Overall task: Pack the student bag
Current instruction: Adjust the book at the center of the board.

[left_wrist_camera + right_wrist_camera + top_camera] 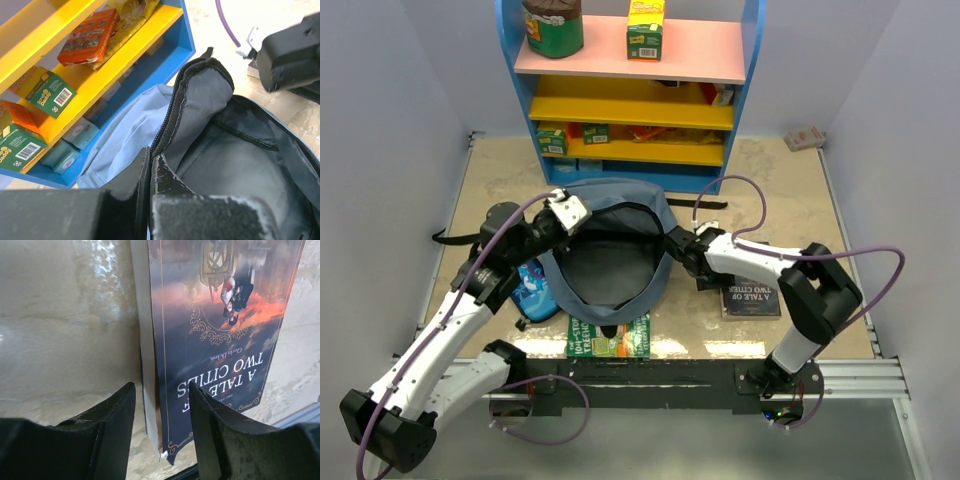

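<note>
The grey-blue student bag (610,250) lies open in the middle of the table, its dark lining showing. My left gripper (565,212) is shut on the bag's zipper rim at the back left and holds it up; in the left wrist view the jaws (150,165) pinch the zipper edge of the bag (240,165). My right gripper (708,278) is open just right of the bag. In the right wrist view its jaws (162,405) straddle the near edge of the dark "A Tale of Two Cities" book (220,315), which lies flat on the table (752,297).
A green book (610,338) lies partly under the bag's front edge. A blue printed pencil case (533,290) lies left of the bag. The blue and yellow shelf (630,100) with boxes stands right behind the bag. A small box (805,138) lies at the back right.
</note>
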Available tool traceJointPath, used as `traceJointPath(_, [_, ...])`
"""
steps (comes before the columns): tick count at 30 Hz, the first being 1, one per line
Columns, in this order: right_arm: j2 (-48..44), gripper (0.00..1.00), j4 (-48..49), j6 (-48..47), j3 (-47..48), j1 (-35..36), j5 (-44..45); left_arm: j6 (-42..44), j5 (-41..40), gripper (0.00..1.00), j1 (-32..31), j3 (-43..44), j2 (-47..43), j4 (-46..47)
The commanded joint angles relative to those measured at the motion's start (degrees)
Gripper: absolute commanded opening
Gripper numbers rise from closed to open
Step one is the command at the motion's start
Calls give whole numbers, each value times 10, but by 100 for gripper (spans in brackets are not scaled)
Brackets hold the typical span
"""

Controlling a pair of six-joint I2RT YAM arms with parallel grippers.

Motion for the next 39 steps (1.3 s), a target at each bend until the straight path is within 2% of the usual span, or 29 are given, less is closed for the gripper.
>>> traceJointPath(1, [15,49,-30,12,25,2,48,-9,14,0,-1,2,-15,45])
traceJointPath(13, [-9,49,-59,43,35,2,74,-11,22,0,-1,3,-12,43])
traceJointPath(39, [31,47,-52,60,29,3,100,-14,23,0,-1,-4,-12,46])
